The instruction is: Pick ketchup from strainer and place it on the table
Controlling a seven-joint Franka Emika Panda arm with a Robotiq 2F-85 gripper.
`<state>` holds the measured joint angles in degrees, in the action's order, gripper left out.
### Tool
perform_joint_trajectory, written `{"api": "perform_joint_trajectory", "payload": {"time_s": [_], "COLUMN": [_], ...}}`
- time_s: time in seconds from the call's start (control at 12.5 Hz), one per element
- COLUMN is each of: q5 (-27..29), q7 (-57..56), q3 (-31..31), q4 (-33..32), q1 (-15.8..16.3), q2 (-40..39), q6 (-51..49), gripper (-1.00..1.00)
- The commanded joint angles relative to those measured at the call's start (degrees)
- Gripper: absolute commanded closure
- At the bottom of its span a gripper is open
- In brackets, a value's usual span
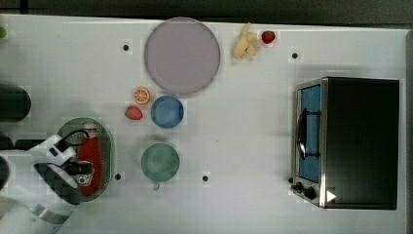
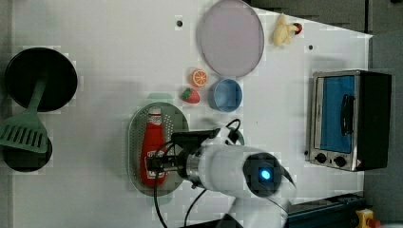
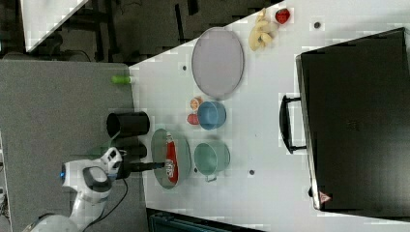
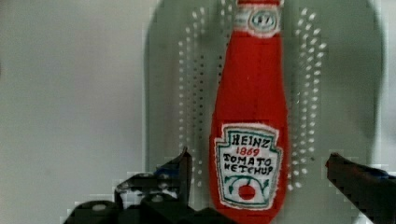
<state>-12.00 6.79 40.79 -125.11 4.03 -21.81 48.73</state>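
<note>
Wrist view shows the gripper [image 4: 259, 182] with fingers spread wide on either side of the ketchup [image 4: 250, 121], which lies flat in the strainer [image 4: 187, 70], apparently lined up to grasp its labelled body

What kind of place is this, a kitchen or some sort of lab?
Most likely a robot lab set up as a pretend kitchen. A white table with small dark holes carries a toaster oven, toy food such as a ketchup bottle in a strainer, and a robot arm.
</note>
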Motion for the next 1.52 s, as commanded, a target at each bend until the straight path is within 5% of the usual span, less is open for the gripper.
{"api": "perform_joint_trajectory", "payload": {"time_s": [0.08,0.72,0.8,1.04,1.12,1.28,1.52], "q5": [-3.5,-12.9,-13.1,-13.2,-13.1,-11.9,-1.5], "q7": [7.3,14.1,14.2,14.1,14.1,14.1,13.4], "q3": [0.1,-3.4,-4.1,-4.6,-4.3,-2.7,3.3], "q4": [0.4,2.1,2.4,2.7,2.6,2.3,3.0], "q1": [-0.1,2.1,2.6,3.3,3.1,2.0,-1.7], "q2": [-2.3,-11.8,-12.4,-12.6,-11.9,-9.1,-2.7], "q6": [2.9,8.1,8.1,8.9,8.4,4.0,-0.2], "gripper": [-1.00,-1.00,-0.91,-0.21,-0.21,-0.21,-0.21]}}
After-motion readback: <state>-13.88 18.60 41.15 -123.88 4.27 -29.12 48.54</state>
